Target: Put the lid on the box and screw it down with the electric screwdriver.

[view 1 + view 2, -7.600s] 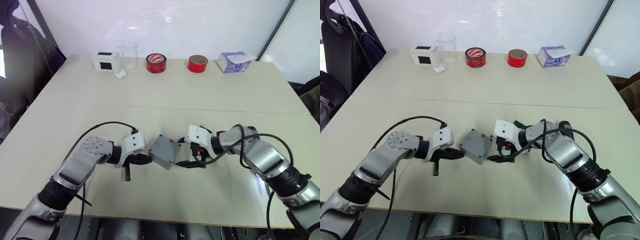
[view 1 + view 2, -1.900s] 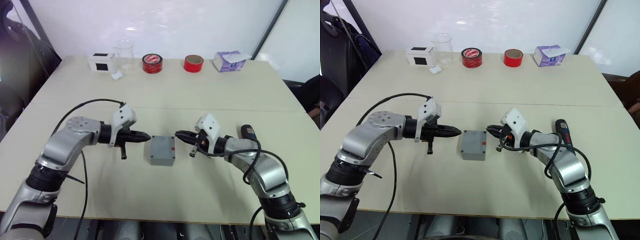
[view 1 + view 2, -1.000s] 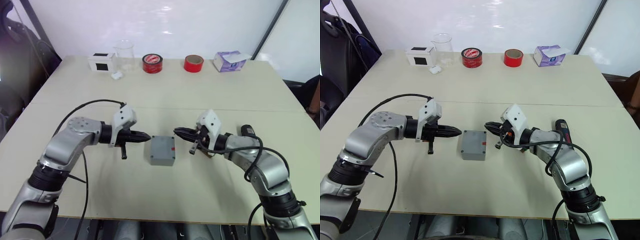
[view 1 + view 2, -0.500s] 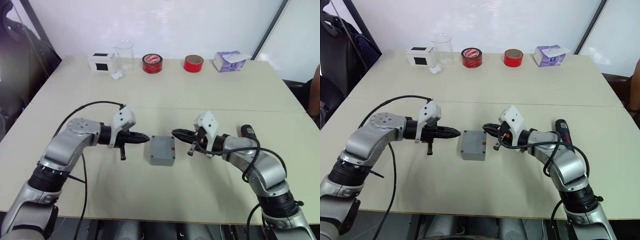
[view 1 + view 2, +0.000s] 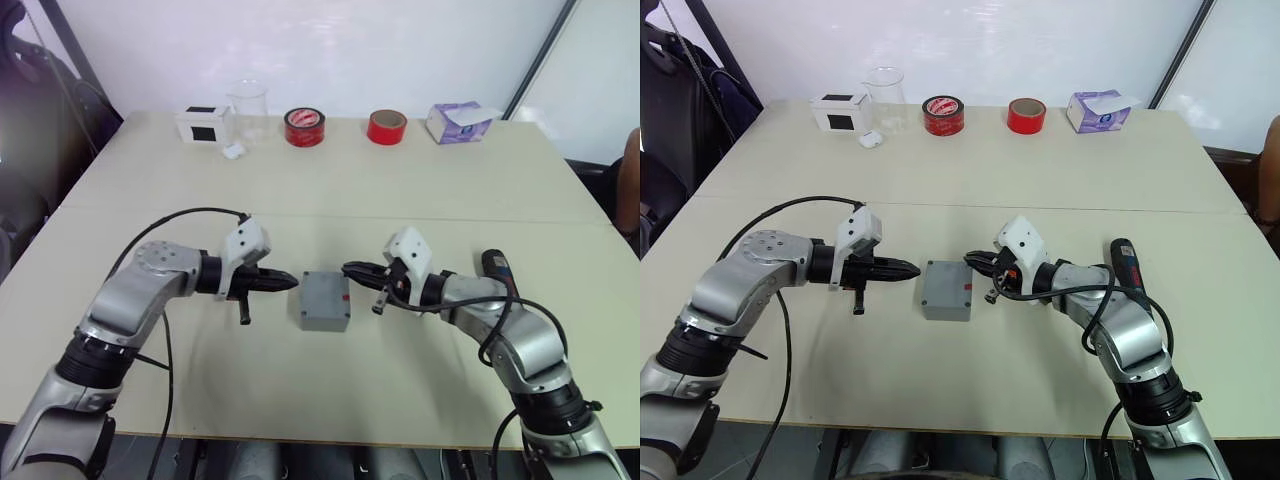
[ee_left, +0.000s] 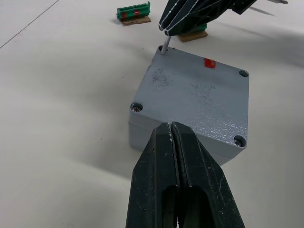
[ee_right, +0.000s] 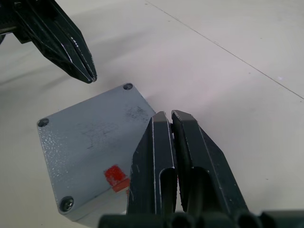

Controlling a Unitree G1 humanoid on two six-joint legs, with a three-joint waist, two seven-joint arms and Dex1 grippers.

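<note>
Grey metal sits at the middle of my table [image 5: 420, 190]: the box [image 5: 324, 299] with the lid [image 6: 194, 97] on it, a small red mark near one edge. My left gripper [image 5: 292, 280] points at the box's left side, its fingers pressed together and holding nothing, just short of it. My right gripper [image 5: 347, 268] comes in from the other side, fingers closed on a small screw [image 6: 166, 48] whose tip is at a corner of the lid. Farther right the electric screwdriver [image 5: 1124, 262] lies flat on the table

head stereo pair looking down, wrist cameras close, sharing box [image 6: 190, 102]
</note>
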